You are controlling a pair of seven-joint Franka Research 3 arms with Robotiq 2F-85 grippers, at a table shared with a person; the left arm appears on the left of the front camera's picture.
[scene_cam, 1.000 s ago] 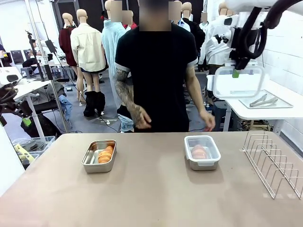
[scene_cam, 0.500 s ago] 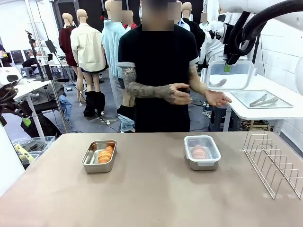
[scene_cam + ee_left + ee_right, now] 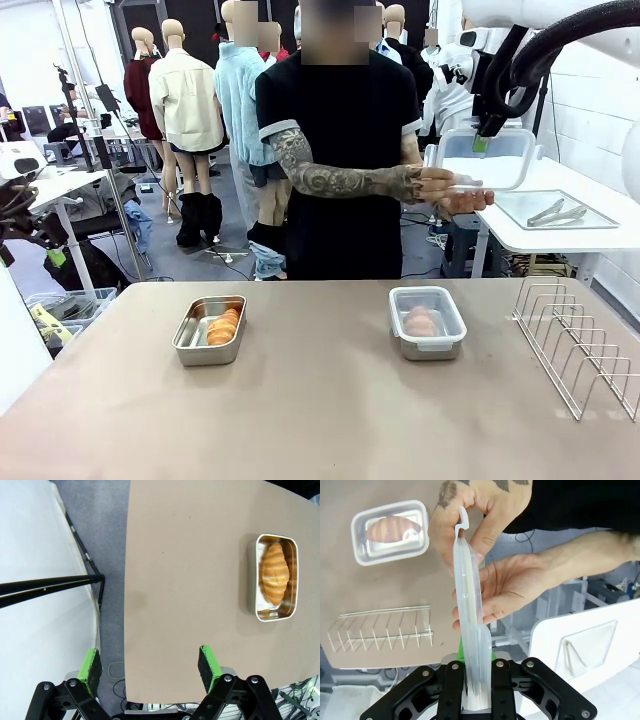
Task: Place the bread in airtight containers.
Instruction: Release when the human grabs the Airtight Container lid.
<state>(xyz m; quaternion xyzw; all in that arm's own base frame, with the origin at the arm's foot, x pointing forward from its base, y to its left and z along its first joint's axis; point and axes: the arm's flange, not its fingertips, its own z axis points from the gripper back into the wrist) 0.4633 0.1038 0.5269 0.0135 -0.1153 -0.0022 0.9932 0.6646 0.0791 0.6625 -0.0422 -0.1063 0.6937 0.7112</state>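
An open steel airtight container (image 3: pixel 210 330) sits left of centre on the table with one bread (image 3: pixel 222 326) roll in it. A second container (image 3: pixel 427 322), lidded, holds another bread (image 3: pixel 420 321). High at the right, my right gripper (image 3: pixel 487 140) is shut on a clear lid (image 3: pixel 490 165). The person's hands (image 3: pixel 450 190) hold the lid's near edge. In the right wrist view the lid (image 3: pixel 469 605) stands edge-on in my gripper (image 3: pixel 471 672), with the person's fingers (image 3: pixel 485 535) pinching its far end. My left gripper (image 3: pixel 150 667) is open above the table's edge, far from the open container (image 3: pixel 276 577) and its bread (image 3: pixel 275 574).
A wire rack (image 3: pixel 575 340) stands at the table's right side. Beyond it, a white side table carries a flat tray with tongs (image 3: pixel 555 212). The person stands at the far edge, arms raised to the right.
My right arm brought the lid left toward the person. The person's hands rose from the table's edge and took hold of the lid. Containers and bread have not moved.
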